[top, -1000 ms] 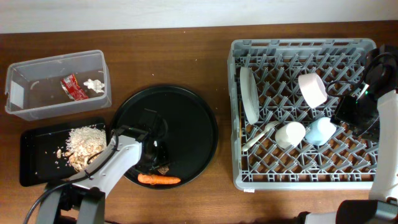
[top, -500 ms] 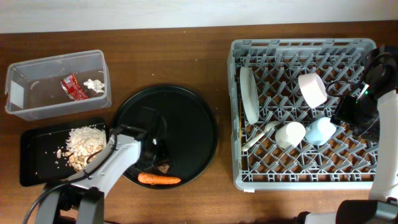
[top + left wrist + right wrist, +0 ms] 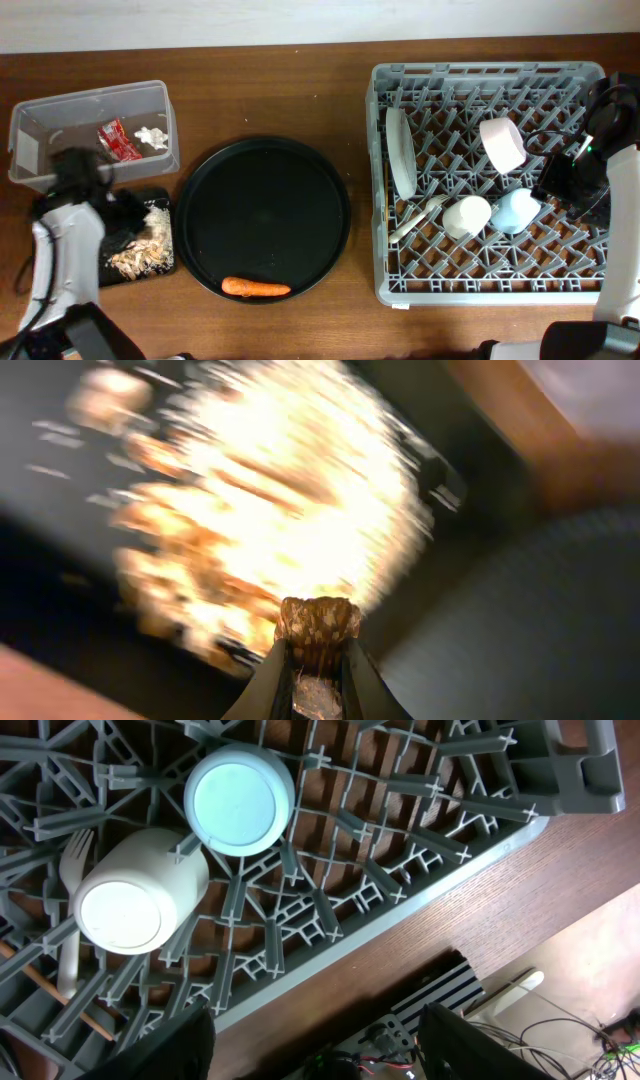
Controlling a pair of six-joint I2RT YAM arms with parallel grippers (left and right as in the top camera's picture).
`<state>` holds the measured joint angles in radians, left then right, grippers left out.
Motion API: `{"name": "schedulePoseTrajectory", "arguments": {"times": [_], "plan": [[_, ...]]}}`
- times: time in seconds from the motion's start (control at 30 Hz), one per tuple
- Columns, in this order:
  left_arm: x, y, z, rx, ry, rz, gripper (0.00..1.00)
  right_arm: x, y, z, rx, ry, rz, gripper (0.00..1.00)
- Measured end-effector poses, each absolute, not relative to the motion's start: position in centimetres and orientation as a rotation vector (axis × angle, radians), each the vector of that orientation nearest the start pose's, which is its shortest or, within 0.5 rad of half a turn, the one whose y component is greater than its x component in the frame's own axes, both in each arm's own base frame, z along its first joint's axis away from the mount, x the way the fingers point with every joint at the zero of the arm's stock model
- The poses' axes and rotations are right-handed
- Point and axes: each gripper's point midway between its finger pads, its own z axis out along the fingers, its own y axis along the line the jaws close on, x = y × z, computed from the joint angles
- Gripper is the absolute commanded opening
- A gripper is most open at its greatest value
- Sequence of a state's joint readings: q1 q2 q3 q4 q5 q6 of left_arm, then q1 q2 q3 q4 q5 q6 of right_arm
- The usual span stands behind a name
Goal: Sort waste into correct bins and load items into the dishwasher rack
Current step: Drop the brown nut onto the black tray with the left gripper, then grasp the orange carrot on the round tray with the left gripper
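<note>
My left gripper [image 3: 318, 650] is shut on the small dark brown lump [image 3: 318, 622] and holds it over the pale rice-like scraps [image 3: 270, 510] in the shallow black tray [image 3: 160, 194]. In the overhead view this gripper [image 3: 122, 212] hides much of that tray. The orange carrot [image 3: 256, 289] lies on the large round black tray [image 3: 265, 170]. The red wrapper [image 3: 113, 140] and the tissue wad [image 3: 151, 135] lie in the clear tub [image 3: 90, 95]. The grey rack [image 3: 480, 72] holds the plate [image 3: 400, 150], pink bowl [image 3: 502, 143], white cup [image 3: 466, 215], blue cup [image 3: 516, 210] and fork [image 3: 420, 215]. My right gripper [image 3: 315, 1045] is open and empty over the rack's right edge.
The right wrist view shows the blue cup [image 3: 240, 798], white cup [image 3: 135, 892], fork [image 3: 72, 900] and a chopstick [image 3: 50, 990] in the rack [image 3: 400, 870], with the table edge and cables beyond. Bare wooden table [image 3: 300, 90] lies between the tub and the rack.
My left arm has swung left from the round black tray to over the shallow black tray, carrying the brown lump. The lump is gone from the round tray. The right arm has not moved.
</note>
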<state>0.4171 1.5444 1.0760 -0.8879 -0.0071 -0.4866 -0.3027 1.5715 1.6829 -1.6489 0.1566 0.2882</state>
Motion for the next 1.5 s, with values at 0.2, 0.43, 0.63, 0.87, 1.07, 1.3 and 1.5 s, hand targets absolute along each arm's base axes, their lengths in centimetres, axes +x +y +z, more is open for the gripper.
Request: {"name": "schedulePoseTrajectory", "arguments": {"times": [0.2,0.43,0.63,0.87,1.07,1.3,1.5], "plan": [[26.2,18.1,8.3,-1.438,2.514,0.191,0.04,24.5,-10.5,22.1,0.907,2.965,-0.243,0.68],[25.7,18.6,5.8,-1.482,2.577,0.227,0.22,24.5,-10.4,22.1,0.907,2.965,-0.242,0.68],[25.5,18.4,4.4,-1.5,2.619,0.227,0.48,24.5,-10.4,22.1,0.906,2.965,-0.242,0.68],[25.1,17.0,4.3,-1.517,2.665,0.144,0.52,24.5,-10.4,22.1,0.908,2.965,-0.242,0.68],[26.2,11.9,7.1,-1.404,2.757,-0.078,0.52,24.5,-10.5,22.1,0.905,2.965,-0.242,0.68],[27.8,-0.3,8.6,-0.924,2.975,-0.259,0.54,24.5,-10.5,22.1,0.906,2.964,-0.242,0.68],[21.8,-9.8,5.7,-0.88,3.212,-0.345,0.54,24.6,-10.4,22.1,0.906,2.962,-0.238,0.68]]}}
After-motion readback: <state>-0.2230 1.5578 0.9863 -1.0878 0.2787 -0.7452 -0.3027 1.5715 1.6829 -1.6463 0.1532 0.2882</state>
